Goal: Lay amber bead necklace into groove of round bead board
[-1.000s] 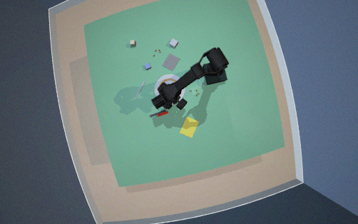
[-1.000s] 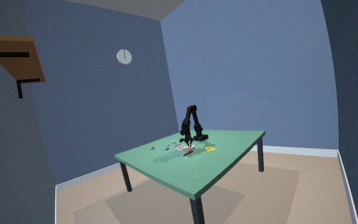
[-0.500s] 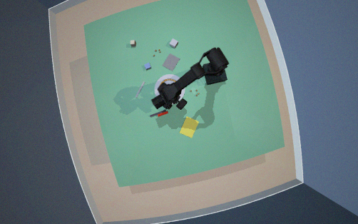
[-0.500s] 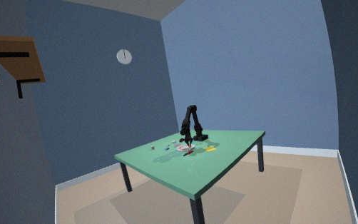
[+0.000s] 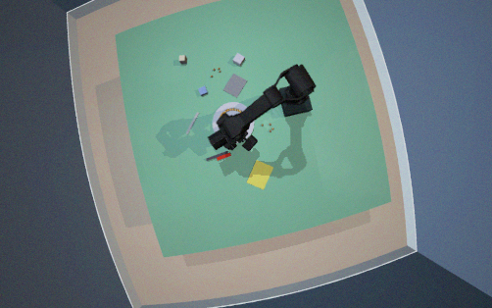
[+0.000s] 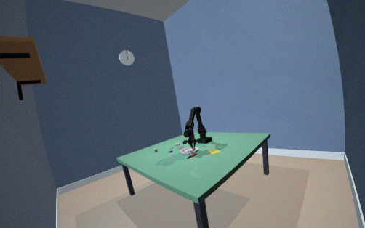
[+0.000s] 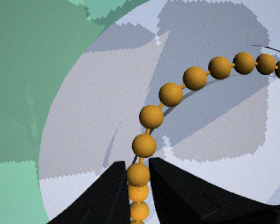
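Necklace (image 7: 195, 78) curving across board (image 5: 216, 118) (image 6: 184, 152) (image 7: 66, 105), hand (image 5: 237, 143) (image 6: 193, 148) (image 7: 138, 169) nearly shut, apparently pinching one bead (image 7: 138, 175).

There are 3 small blocks (image 5: 182, 59) (image 6: 155, 150), 2 flat squares (image 5: 260, 175) (image 6: 214, 152), 2 slim sticks (image 5: 223, 156) (image 6: 194, 155), 1 board (image 5: 216, 124) (image 6: 182, 152) (image 7: 66, 125), 1 necklace (image 5: 232, 110) (image 6: 187, 149) (image 7: 195, 78) — and perhaps 8 brown bits (image 5: 262, 125), too tiny for certainty.

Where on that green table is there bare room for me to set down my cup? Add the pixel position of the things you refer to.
Left of the yellow sheet (image 5: 260, 175) (image 6: 214, 152) in the top view, toward the table's near-left corner. It's crowded around the bead board (image 5: 216, 119) (image 6: 182, 152) (image 7: 66, 110), where the gripper (image 5: 237, 143) (image 6: 193, 148) (image 7: 138, 169) works.
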`<state>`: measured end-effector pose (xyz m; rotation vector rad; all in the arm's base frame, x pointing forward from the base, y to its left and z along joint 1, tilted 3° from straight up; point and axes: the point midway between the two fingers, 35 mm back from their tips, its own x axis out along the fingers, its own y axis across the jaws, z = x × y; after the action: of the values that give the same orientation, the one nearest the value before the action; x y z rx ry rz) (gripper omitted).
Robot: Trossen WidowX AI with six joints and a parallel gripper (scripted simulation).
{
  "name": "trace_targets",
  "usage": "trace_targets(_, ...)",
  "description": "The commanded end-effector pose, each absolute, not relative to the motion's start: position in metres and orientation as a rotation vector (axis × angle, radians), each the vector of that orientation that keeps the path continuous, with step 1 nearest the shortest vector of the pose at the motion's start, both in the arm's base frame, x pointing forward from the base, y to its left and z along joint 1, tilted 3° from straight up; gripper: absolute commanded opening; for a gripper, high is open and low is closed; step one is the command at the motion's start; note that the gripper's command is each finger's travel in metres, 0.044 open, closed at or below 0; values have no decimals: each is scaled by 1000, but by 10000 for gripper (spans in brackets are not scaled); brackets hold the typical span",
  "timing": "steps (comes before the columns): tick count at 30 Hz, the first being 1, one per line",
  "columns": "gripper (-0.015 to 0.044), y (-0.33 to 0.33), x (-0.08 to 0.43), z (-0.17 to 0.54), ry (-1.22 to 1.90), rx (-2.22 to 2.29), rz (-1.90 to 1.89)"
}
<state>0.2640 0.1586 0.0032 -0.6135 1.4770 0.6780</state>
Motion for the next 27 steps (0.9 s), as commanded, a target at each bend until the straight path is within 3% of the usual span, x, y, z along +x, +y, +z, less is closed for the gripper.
trace_targets(1,0,163,261,4,1481,-612,673)
trace_targets(14,0,164,260,-4,1481,-612,673)
trace_targets(27,341,165,261,-1,1472,-614,679)
